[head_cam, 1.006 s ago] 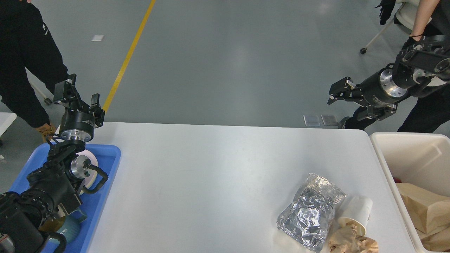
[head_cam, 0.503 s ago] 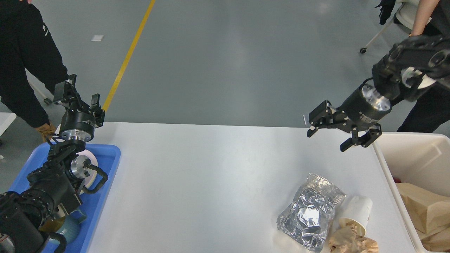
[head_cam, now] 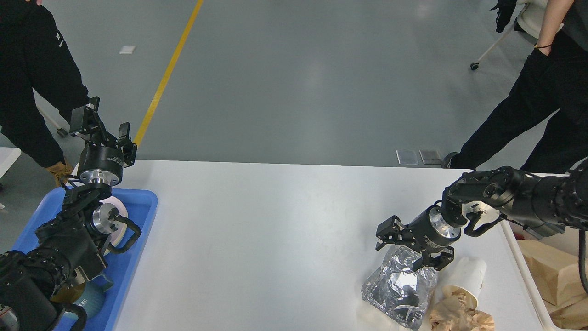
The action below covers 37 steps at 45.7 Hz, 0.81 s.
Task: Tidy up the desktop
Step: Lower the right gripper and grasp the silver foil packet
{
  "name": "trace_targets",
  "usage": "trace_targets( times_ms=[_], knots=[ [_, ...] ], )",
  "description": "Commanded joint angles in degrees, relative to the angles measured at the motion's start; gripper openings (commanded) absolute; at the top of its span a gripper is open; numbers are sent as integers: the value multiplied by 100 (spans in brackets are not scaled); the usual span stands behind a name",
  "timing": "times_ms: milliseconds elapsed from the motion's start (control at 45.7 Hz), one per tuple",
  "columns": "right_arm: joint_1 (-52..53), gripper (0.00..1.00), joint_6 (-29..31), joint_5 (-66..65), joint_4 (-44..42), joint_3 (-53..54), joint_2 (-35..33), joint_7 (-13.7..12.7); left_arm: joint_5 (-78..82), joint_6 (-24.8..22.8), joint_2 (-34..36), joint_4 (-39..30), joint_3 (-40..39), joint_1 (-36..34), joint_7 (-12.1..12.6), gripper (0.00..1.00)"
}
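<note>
The white desktop point(head_cam: 275, 230) fills the middle of the head view. A crumpled silver foil bag point(head_cam: 399, 289) lies near its front right, with a tipped white paper cup point(head_cam: 466, 276) and crumpled brown paper point(head_cam: 459, 317) beside it. My right gripper point(head_cam: 404, 250) is open, low over the foil bag's far end, with its fingers on either side of the bag's top. I cannot tell if it touches the bag. My left gripper point(head_cam: 103, 124) is open and empty, held up above the desktop's far left corner.
A blue tray point(head_cam: 138, 220) at the left holds a white round item point(head_cam: 120, 230) and a teal mug point(head_cam: 89, 299). A cream bin point(head_cam: 528, 280) at the right holds brown paper bags point(head_cam: 565, 280). People stand at the far left point(head_cam: 32, 69) and far right point(head_cam: 528, 101).
My right arm has swung down and to the left, from high over the floor to just over the foil bag. My left arm has not moved.
</note>
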Motion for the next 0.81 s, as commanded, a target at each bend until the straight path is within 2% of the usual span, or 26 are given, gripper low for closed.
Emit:
trace_targets(
  times_ms=[0, 197, 240, 350, 437, 481, 503, 547, 568, 787],
  knots=[
    [-102, 100, -19, 1, -145, 207, 66, 0, 0, 0, 0, 0, 0, -2, -1, 96],
    [-479, 100, -28, 1, -689, 287, 356, 0, 0, 0, 0, 0, 0, -2, -1, 96],
    [-637, 97, -28, 1, -848, 287, 453, 0, 0, 0, 0, 0, 0, -2, -1, 96],
    [-892, 71, -37, -8, -1094, 278, 593, -9, 0, 0, 0, 0, 0, -2, -1, 96],
    [-954, 39, -37, -8, -1138, 260, 646, -9, 0, 0, 0, 0, 0, -2, -1, 96],
    [-946, 32, -37, -8, -1138, 269, 638, -9, 0, 0, 0, 0, -9, -2, -1, 96],
    [-919, 25, -46, -8, -1129, 278, 638, -9, 0, 0, 0, 0, 0, -2, -1, 96],
    [-884, 2, -20, -8, -1112, 269, 646, -9, 0, 0, 0, 0, 0, -2, -1, 96],
    [-858, 0, -19, -8, -1094, 269, 646, -9, 0, 0, 0, 0, 0, 7, -1, 96],
    [-656, 0, -63, -8, -1085, 234, 594, -9, 0, 0, 0, 0, -9, -2, -1, 96]
  ],
)
